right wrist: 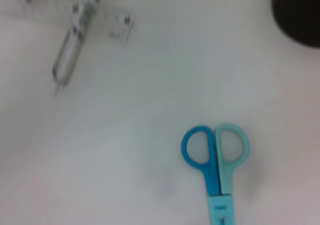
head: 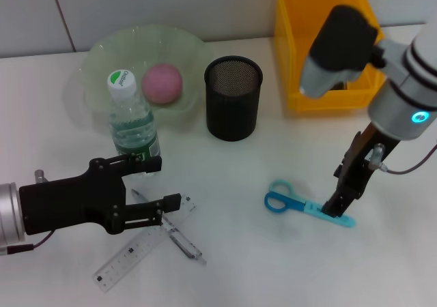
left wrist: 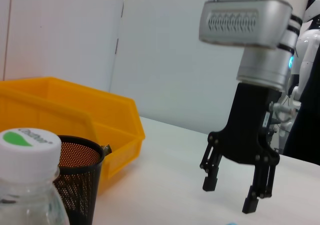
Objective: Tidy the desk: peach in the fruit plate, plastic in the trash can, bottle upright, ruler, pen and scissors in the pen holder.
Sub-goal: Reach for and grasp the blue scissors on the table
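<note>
The pink peach point(head: 162, 83) lies in the green fruit plate point(head: 102, 58). Just in front of the plate the bottle point(head: 133, 123) stands upright, its cap point(left wrist: 27, 144) close in the left wrist view. My left gripper point(head: 156, 183) is open, near the bottle and well above the pen point(head: 172, 230), which lies across the clear ruler point(head: 133, 251). The blue scissors point(head: 300, 203) lie flat, and my right gripper point(head: 339, 209) hovers open over their blade end. The black mesh pen holder point(head: 233, 97) stands between plate and bin. The bottle and the bin are plastic.
A yellow bin point(head: 324, 41), the trash can, stands at the back right behind the pen holder. The right wrist view looks down on the scissors point(right wrist: 216, 160), the pen point(right wrist: 75, 47) and the ruler point(right wrist: 107, 22). A white wall backs the table.
</note>
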